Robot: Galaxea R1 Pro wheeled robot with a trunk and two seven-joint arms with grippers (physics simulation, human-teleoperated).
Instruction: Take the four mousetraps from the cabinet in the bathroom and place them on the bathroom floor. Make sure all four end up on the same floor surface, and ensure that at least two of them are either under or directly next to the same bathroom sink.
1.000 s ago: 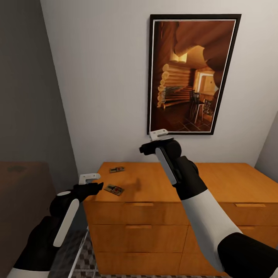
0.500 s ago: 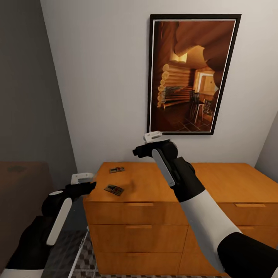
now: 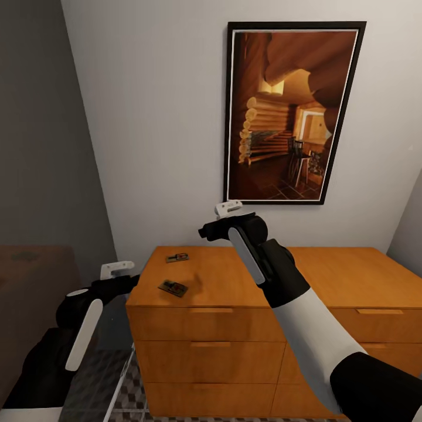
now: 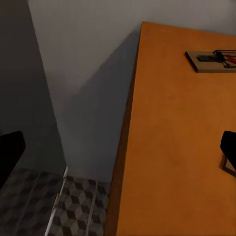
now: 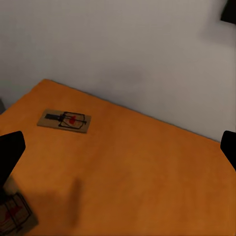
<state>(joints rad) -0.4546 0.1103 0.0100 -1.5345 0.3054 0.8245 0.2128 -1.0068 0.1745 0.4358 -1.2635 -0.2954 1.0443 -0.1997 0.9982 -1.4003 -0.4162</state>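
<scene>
Right pincer (image 3: 227, 207) hovers, jaws apart, empty, above orange-brown wooden cabinet (image 3: 234, 275); pick-up step; next: descend onto near tan wooden mousetrap (image 3: 173, 288).

Left gripper (image 3: 115, 271) low, forearm angled up, fingers spread wide apart. Right gripper (image 3: 225, 209) raised higher, arm reaching forward, black wrist bent, fingertips (image 5: 10, 152) likewise parted.

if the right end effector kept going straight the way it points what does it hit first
Probably the cabinet top, near the far mousetrap by the wall; depth is unclear. The end effector itself looks open.
</scene>
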